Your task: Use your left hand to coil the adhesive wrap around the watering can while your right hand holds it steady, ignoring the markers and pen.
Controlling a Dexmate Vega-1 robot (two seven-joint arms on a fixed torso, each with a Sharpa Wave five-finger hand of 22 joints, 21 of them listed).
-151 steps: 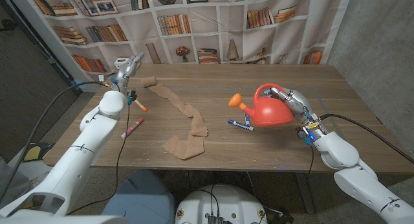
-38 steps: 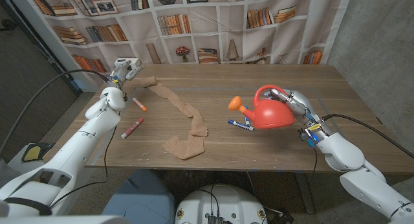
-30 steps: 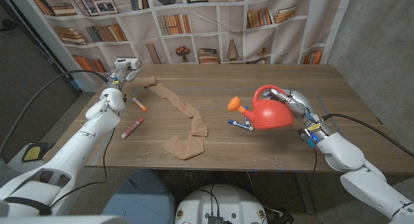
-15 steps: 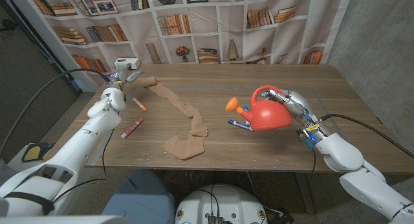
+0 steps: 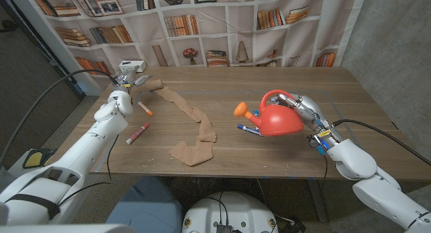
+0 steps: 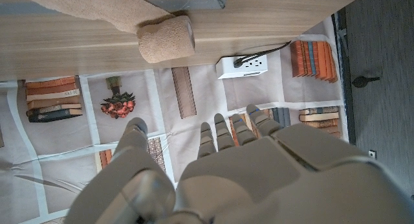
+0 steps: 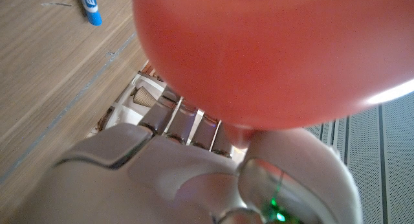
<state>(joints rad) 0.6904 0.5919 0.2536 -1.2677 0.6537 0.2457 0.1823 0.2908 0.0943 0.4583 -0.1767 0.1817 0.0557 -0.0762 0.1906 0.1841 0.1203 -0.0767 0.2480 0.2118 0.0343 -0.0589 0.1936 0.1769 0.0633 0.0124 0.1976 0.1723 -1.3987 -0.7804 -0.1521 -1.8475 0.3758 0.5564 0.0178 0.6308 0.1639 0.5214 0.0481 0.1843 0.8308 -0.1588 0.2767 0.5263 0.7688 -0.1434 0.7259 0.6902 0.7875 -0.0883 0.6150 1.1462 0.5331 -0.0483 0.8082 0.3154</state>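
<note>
The tan adhesive wrap (image 5: 193, 116) lies unrolled across the table's left half, from its rolled end (image 5: 156, 83) at the far left to a crumpled end (image 5: 191, 153) near the front. My left hand (image 5: 132, 77) hovers just left of that roll, fingers apart, holding nothing. In the left wrist view the roll (image 6: 166, 38) sits on the table beyond my left hand (image 6: 220, 146). The red watering can (image 5: 280, 120) with an orange spout (image 5: 241, 110) is held in the air right of centre. My right hand (image 5: 307, 108) grips it from the right. The can (image 7: 259, 49) is pressed against my right hand (image 7: 162, 172).
An orange marker (image 5: 145, 109) and a red marker (image 5: 138, 132) lie near the left arm. A blue marker (image 5: 249, 130) lies just left of the can, and it shows as a blue marker (image 7: 87, 7) in the right wrist view. A bookshelf backdrop stands behind the table.
The can has shifted slightly left with my right hand, its spout still pointing the same way. My left hand has dropped slightly beside the roll.
</note>
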